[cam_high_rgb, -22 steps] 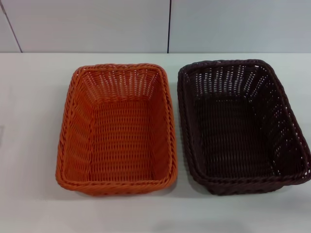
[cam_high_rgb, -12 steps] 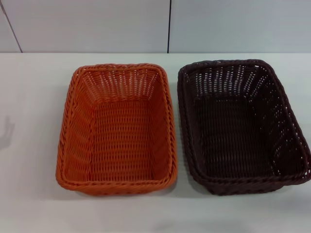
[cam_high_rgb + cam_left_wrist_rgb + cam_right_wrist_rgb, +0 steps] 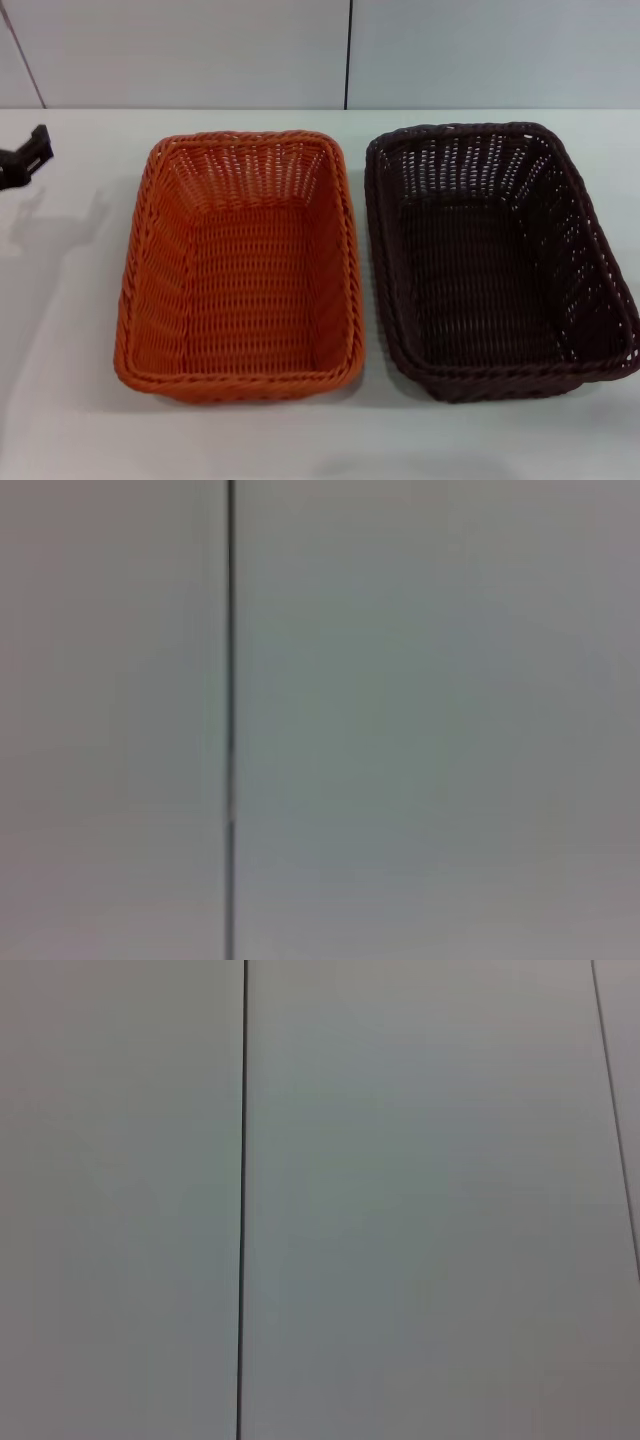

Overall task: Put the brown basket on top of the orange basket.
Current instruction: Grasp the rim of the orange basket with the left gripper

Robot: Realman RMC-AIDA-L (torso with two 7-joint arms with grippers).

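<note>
In the head view, the orange basket sat upright on the white table, its open mouth facing up, with the brown basket just beside it on the robot's right; their long rims ran nearly parallel with only a narrow strip of table between them, and the brown one was turned slightly askew. Both were bare inside. At the far left edge of that view a dark tip of the left gripper showed above the table, well apart from the orange basket, casting a faint shadow on the surface; too little of it was visible to tell how its fingers stood. The right gripper did not appear. The left wrist view showed only a pale wall panel crossed by one dark seam. The right wrist view showed the same kind of panelled wall with dark seams.
</note>
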